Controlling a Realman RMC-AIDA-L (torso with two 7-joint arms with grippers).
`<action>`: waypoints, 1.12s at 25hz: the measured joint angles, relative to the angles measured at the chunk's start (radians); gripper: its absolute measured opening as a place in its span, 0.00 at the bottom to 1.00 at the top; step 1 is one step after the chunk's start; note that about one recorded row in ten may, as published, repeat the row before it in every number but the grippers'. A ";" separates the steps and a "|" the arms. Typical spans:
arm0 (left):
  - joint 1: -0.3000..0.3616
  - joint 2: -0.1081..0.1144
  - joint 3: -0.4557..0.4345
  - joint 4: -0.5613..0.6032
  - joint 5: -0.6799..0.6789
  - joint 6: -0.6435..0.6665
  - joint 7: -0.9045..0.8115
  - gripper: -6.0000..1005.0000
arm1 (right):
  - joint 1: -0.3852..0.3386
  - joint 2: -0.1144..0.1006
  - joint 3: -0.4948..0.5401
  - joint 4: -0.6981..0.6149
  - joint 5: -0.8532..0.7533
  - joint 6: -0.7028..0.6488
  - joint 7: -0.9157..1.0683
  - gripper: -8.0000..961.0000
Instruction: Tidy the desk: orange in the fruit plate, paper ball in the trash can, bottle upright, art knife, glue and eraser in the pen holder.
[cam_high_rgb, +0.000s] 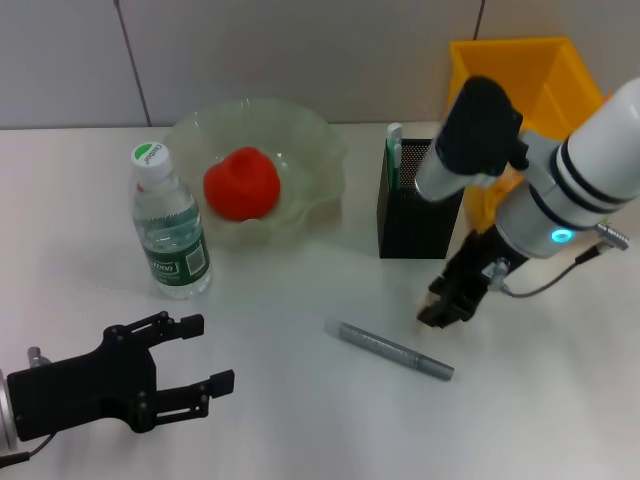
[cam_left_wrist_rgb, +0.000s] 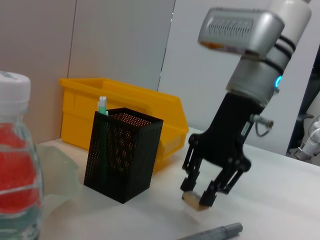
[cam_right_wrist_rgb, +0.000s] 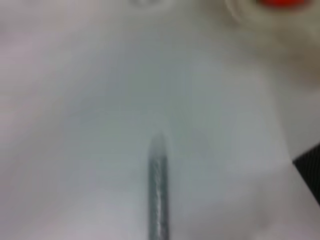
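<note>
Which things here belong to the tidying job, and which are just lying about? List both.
Job: orange, plate, bottle, pen holder, glue in it, trash can, knife, eraser in the right gripper.
Lying about: nothing; left gripper parked open at the desk's front.

The right arm reaches in from the upper right of the head view, its wrist angled downward, the right gripper (cam_high_rgb: 443, 308) closed on a small beige block at lower centre-right. The left gripper (cam_high_rgb: 200, 352) sits at lower left, fingers spread wide and level.
</note>
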 joint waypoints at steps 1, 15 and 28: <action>0.001 0.000 0.000 0.000 0.000 0.000 0.000 0.84 | -0.008 -0.003 0.005 -0.053 0.022 -0.038 0.011 0.41; 0.004 0.000 0.000 0.000 0.000 0.014 0.000 0.84 | -0.039 -0.006 0.218 -0.421 0.033 -0.177 0.161 0.41; 0.007 0.000 0.000 0.000 0.000 0.026 -0.001 0.84 | 0.014 -0.010 0.250 -0.229 -0.056 0.030 0.167 0.41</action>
